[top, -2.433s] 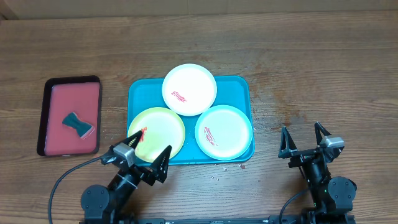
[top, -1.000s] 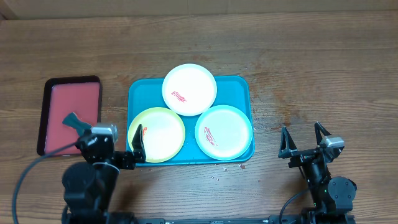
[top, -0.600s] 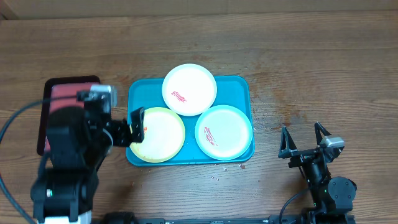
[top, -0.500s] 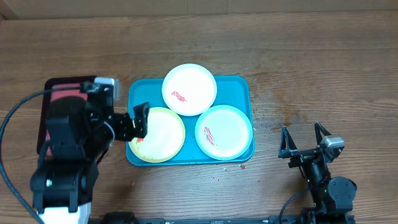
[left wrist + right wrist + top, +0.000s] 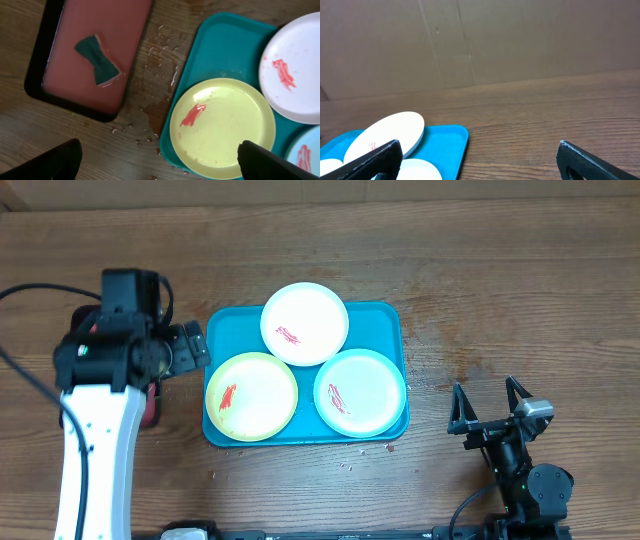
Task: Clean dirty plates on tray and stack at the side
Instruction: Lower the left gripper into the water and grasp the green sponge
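The tabletop (image 5: pixel 500 280) had wide room right of the tray (image 5: pixel 225 330). On it the yellow plate (image 5: pixel 251 396), white plate (image 5: pixel 305 323) and blue plate (image 5: pixel 360 393) lay touching. The left hand (image 5: pixel 187 348) hung wide open beside the tray's left edge, near the yellow plate. The right hand (image 5: pixel 487 402) sat open, well apart.

counter (image 5: pixel 500 280) centre: large tray (image 5: pixel 225 325) | in it: front-left plate (image 5: pixel 251 396), front-right plate (image 5: pixel 360 394) side by side at near rim; rear plate (image 5: pixel 305 323) behind, between them, at far rim | toward left edge, beside large tray: small tray (image 5: pixel 120 45) | on small tray: sponge (image 5: pixel 97 59)
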